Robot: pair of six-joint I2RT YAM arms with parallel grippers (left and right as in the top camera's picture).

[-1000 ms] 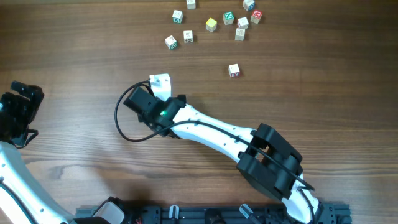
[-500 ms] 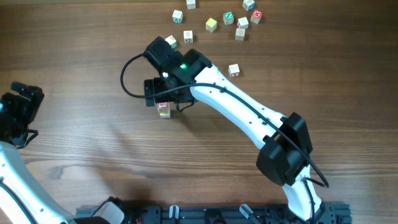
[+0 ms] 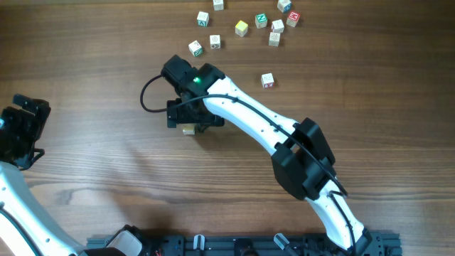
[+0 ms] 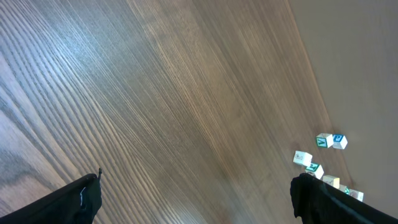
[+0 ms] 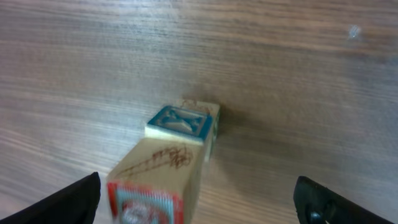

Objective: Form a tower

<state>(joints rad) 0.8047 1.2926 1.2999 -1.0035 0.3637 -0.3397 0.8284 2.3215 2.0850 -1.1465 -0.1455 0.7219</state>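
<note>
The tower (image 5: 163, 180) shows in the right wrist view as a pale wooden cube whose red-bordered top face is blurred at the bottom edge. Touching its far side is a cube with a blue-green face (image 5: 180, 121). My right gripper (image 5: 199, 194) is open, with the tower between its fingers, closer to the left one. From overhead the right gripper (image 3: 188, 116) covers most of the tower (image 3: 188, 131). My left gripper (image 3: 25, 122) stays open at the table's left edge, far from the cubes; nothing sits between the left gripper (image 4: 196, 194) fingers.
Several loose letter cubes (image 3: 242, 27) lie scattered at the far side of the wooden table (image 3: 85, 64). One single cube (image 3: 267, 80) sits apart, right of the right gripper. The left wrist view catches some of these loose cubes (image 4: 323, 140).
The right gripper turned above the tower, and now hides more of it than half a second ago. The left arm has not moved.
</note>
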